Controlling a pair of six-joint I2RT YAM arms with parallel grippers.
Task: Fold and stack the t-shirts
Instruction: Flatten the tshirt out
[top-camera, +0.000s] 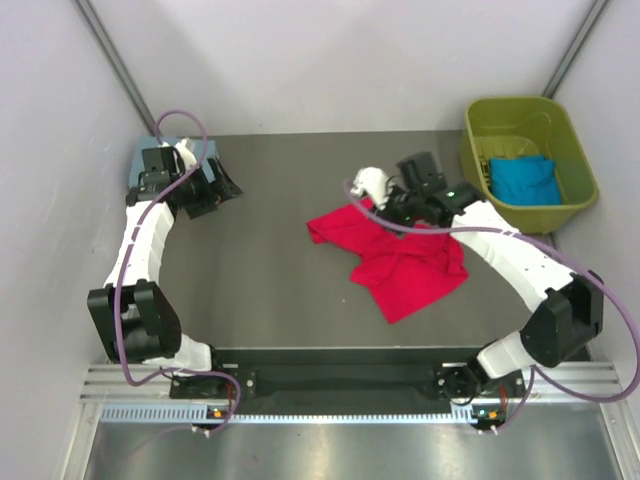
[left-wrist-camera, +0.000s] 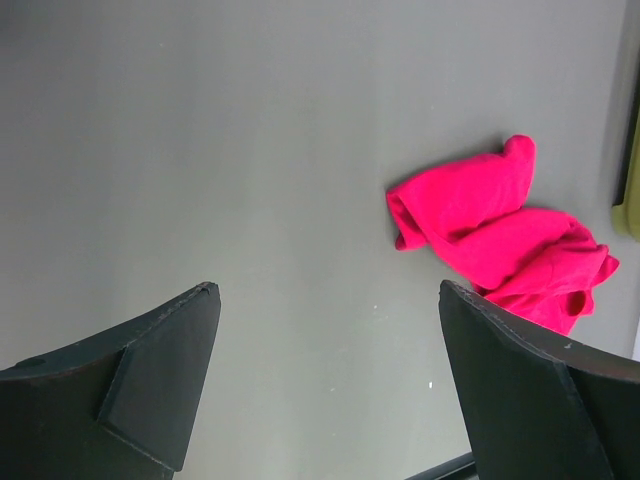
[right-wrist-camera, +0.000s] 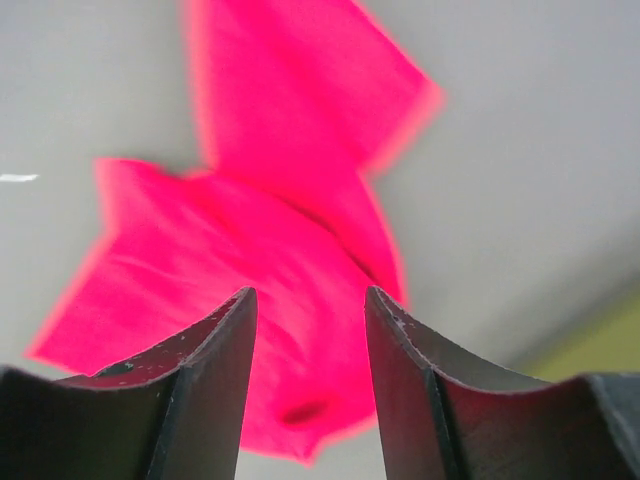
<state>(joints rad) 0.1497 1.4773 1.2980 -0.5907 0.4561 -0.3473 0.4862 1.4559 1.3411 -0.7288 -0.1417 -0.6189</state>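
Red t-shirt (top-camera: 400, 262): crumpled and unfolded on the table (top-camera: 260, 260), right of centre.
Long axis: diagonal, from far-left sleeve to near-right end; neck direction cannot be told.
Right gripper (right-wrist-camera: 308, 295): directly above the shirt's far edge; jaws partly spread, pinching nothing.
Left gripper (left-wrist-camera: 328, 288): spread wide, empty, well apart to the left.
Nearer arm: right.

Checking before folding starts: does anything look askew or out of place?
The bright red t-shirt lies crumpled and twisted on the table, not spread flat. A bright blue t-shirt sits bunched in the olive-green tub at the far right corner. Nothing looks spilled or damaged.
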